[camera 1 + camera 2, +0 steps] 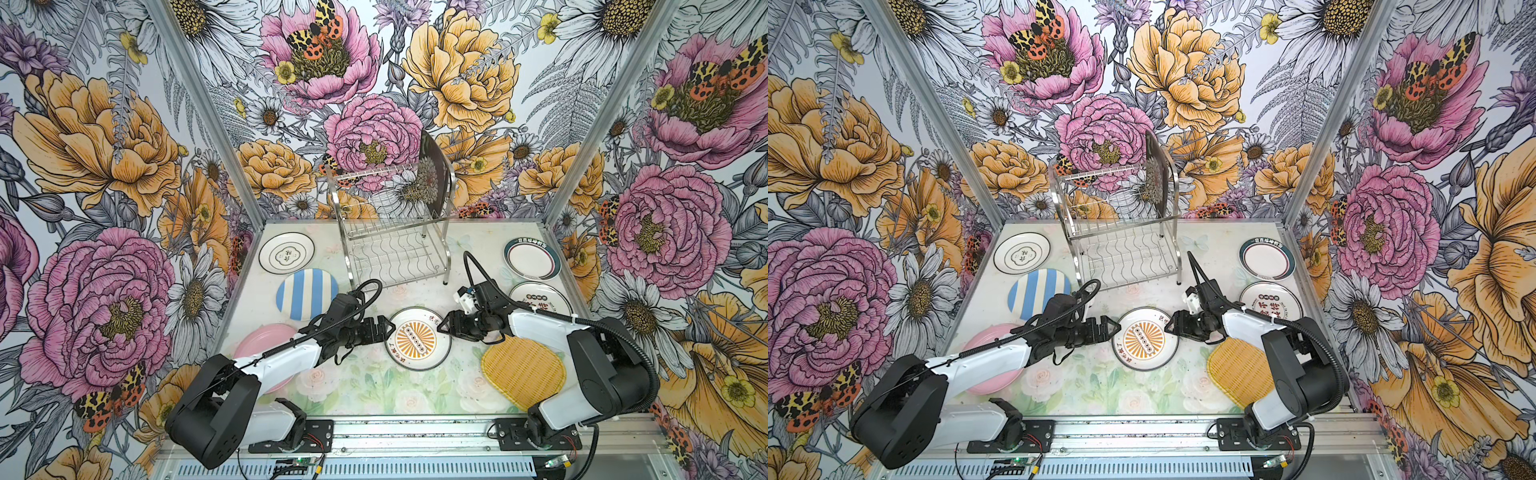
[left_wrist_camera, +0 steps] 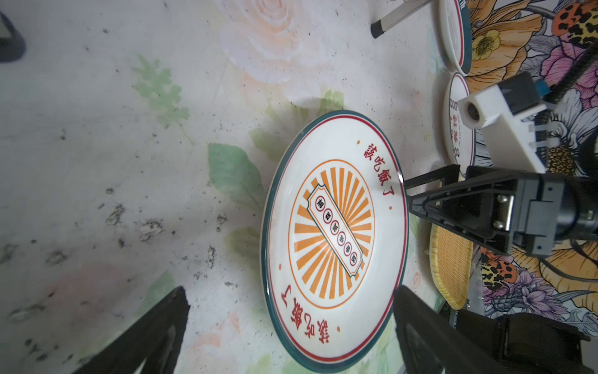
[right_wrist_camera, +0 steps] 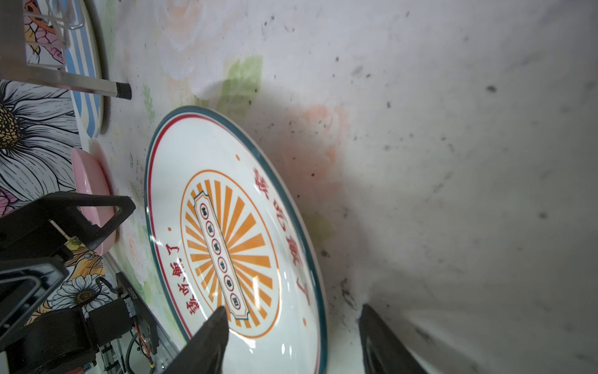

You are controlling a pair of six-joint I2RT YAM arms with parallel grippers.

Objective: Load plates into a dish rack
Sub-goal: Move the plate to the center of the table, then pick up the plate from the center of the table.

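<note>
Lying flat at lower centre in both top views, the orange sunburst plate (image 1: 417, 338) rested on the table (image 1: 365, 386). The left gripper (image 1: 388, 329) sat just beside its left rim, jaws spread wide and holding nothing. The right gripper (image 1: 442, 326) was at the opposite rim, jaws apart. In the right wrist view one finger (image 3: 213, 333) lay over the plate's face and the other beyond the rim, so the edge stood between them; no clamping was evident. The dish rack (image 1: 390, 245) stood behind, at centre frame. A black square floral plate (image 1: 434, 178) stood on edge at the right end of its upper tier. The pink plate (image 1: 266, 336) and striped plate (image 1: 305, 293) lay flat at left, and the yellow woven-look plate (image 1: 523, 372) at right.
</note>
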